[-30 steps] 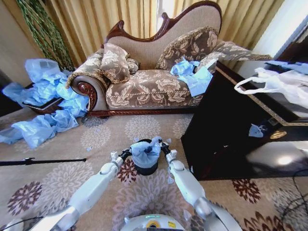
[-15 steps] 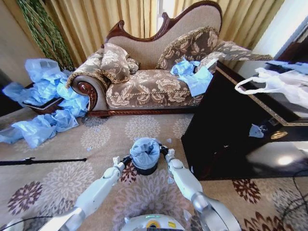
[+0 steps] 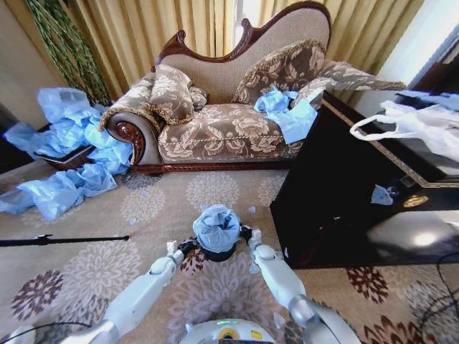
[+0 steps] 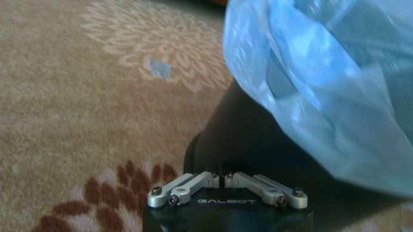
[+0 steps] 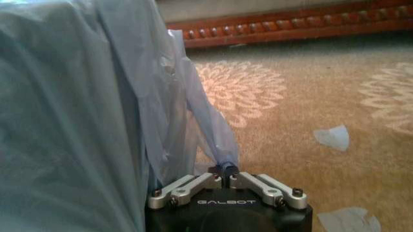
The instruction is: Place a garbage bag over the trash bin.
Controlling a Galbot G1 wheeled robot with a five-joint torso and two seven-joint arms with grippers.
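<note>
Head view, trash bin [image 3: 217,252]: we record a small black round bin on the patterned carpet [image 3: 93,272], at 6 o'clock from the sofa [image 3: 237,107].
Head view, garbage bag [image 3: 216,226]: light blue, bunched over the bin's top, covering its mouth; the black wall shows below.
Head view, left gripper [image 3: 188,246]: at the bin's 9 o'clock, against its side.
Head view, right gripper [image 3: 247,233]: at the bin's 3 o'clock, at the bag's edge.
Head view, surroundings: heaps of blue bags [image 3: 64,154] at 10 o'clock from the bin; dark cabinet [image 3: 337,193] at 3 o'clock, a white handled bag [image 3: 409,125] on its surface.
Left wrist view, left gripper [image 4: 227,177]: we note jaws closed together, empty, just beside the bin [image 4: 258,150]; the bag [image 4: 329,82] hangs over the bin's upper wall.
Right wrist view, right gripper [image 5: 227,173]: jaws pinched on a thin fold of the bag [image 5: 77,111], which drapes alongside.
</note>
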